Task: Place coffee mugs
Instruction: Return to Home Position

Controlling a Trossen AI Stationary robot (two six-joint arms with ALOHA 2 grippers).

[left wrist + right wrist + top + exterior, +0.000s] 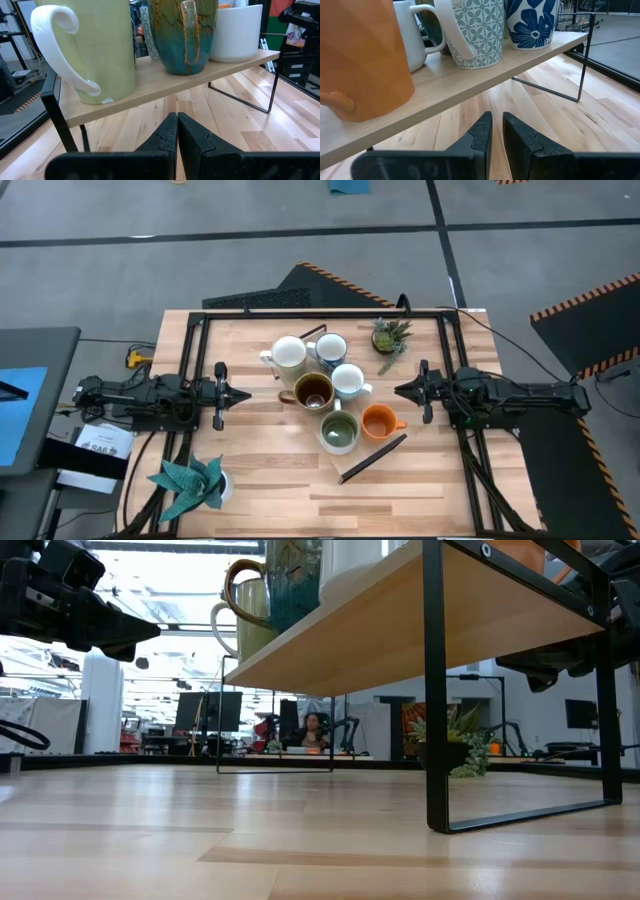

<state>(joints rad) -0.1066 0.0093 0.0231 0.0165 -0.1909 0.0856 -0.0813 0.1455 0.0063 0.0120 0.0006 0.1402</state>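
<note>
Hovering above the table's [420, 480] left side, the left gripper [243, 394] pointed at the shelf [150, 90], jaws clenched tight, nothing between them! Across the way, the right gripper [400, 390] faced it from the right side, fingers drawn almost together with only a slit showing, empty too. And all six mugs were up on the shelf between them. The cream mug [289, 352] and the blue-flowered mug [331, 347] stood at the back. The dark brown mug [313, 391] and the pale patterned mug [347, 380] sat in the middle. The green mug [339, 431] and the orange mug [377, 422] were up front. A spiky plant [390, 335] stood behind the shelf's right end. A teal paper plant [190, 483] stood at the near left corner, well apart.
</note>
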